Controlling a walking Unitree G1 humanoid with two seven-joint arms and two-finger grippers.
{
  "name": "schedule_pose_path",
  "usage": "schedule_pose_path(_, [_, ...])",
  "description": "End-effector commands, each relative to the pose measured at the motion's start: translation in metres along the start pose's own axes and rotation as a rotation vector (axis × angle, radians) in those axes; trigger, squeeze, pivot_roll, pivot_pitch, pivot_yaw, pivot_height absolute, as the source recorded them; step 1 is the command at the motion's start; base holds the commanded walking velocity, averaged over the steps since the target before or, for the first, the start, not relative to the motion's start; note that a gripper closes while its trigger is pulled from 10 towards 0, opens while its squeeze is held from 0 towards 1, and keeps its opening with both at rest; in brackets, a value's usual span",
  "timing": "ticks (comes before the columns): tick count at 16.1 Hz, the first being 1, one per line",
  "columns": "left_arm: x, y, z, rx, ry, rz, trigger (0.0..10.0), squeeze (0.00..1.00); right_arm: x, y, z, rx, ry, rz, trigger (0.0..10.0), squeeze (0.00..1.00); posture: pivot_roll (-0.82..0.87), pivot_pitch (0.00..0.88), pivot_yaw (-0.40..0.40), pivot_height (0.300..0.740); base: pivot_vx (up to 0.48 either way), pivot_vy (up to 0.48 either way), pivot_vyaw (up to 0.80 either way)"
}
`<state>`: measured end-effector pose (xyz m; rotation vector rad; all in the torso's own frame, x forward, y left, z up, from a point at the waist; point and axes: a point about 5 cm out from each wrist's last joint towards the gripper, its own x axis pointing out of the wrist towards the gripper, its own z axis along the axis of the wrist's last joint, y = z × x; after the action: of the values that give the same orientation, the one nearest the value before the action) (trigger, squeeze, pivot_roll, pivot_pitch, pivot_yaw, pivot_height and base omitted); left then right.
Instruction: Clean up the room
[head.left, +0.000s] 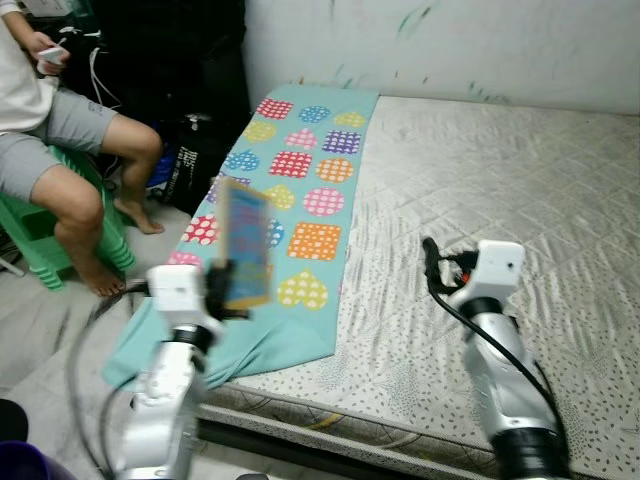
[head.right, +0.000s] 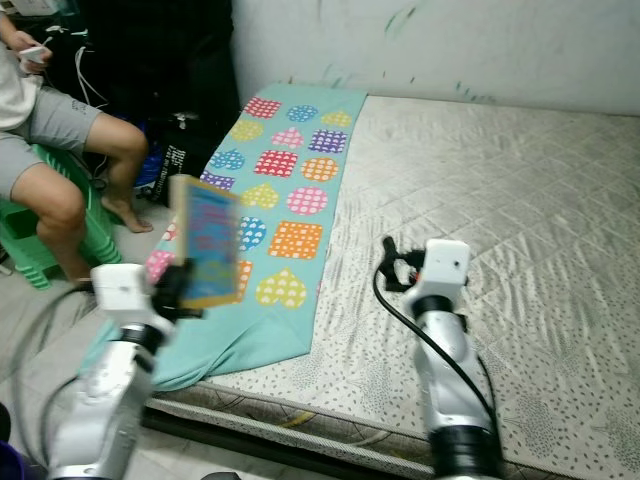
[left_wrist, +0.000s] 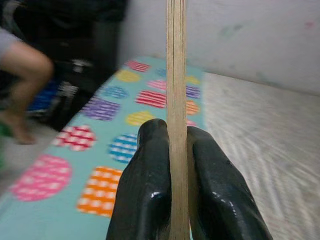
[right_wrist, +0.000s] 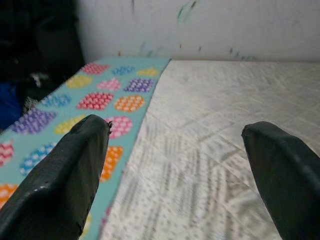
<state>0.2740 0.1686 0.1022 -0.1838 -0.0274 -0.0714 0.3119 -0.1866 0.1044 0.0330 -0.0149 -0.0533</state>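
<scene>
My left gripper (head.left: 228, 285) is shut on a thin wooden-framed board with a blue picture, held upright over the near corner of the bed. The left wrist view shows the board (left_wrist: 175, 75) edge-on, clamped between both black fingers (left_wrist: 145, 185). Under it a teal blanket (head.left: 305, 195) with coloured hearts and squares lies along the left side of the bare quilted mattress (head.left: 500, 190). My right gripper (head.left: 432, 252) hovers open above the middle of the mattress, fingers (right_wrist: 70, 170) wide apart with nothing between them.
A person sits on a green plastic stool (head.left: 40, 240) at the left, bare legs (head.left: 85, 210) close to the bed corner, holding a white device. Dark bags (head.left: 185, 150) stand against the wall behind them. A white wall (head.left: 450, 45) backs the bed.
</scene>
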Motion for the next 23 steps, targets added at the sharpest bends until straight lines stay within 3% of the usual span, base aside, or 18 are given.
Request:
schedule_pose_path(1, [0.002,0.006,0.008,0.017,-0.047,0.03,10.0,0.0,-0.002,-0.006,0.001,-0.008,0.004,-0.016,10.0,0.0,0.06,0.012,0.046,0.74,0.0,0.0,-0.8])
schedule_pose_path(3, [0.001,0.007,0.007,0.027,-0.044,0.037,10.0,0.0,-0.003,-0.007,0.0,-0.011,0.01,-0.017,10.0,0.0,0.06,0.021,0.042,0.74,0.0,0.0,-0.8])
schedule_pose_path(6, [0.004,0.0,0.01,0.039,-0.07,0.038,10.0,0.0,-0.002,0.006,0.004,0.011,-0.006,0.03,10.0,0.0,0.05,0.027,0.039,0.74,0.0,0.0,-0.8])
schedule_pose_path(10, [0.009,-0.008,0.009,-0.007,-0.058,0.021,10.0,0.0,-0.001,0.011,0.006,0.024,-0.023,0.039,10.0,0.0,0.05,0.023,0.055,0.74,0.0,0.0,-0.72])
schedule_pose_path(23, [0.009,-0.006,0.007,-0.017,-0.05,0.025,10.0,0.0,0.002,0.015,0.005,0.032,-0.017,0.052,10.0,0.0,0.05,0.013,0.056,0.74,0.0,-0.238,-0.17])
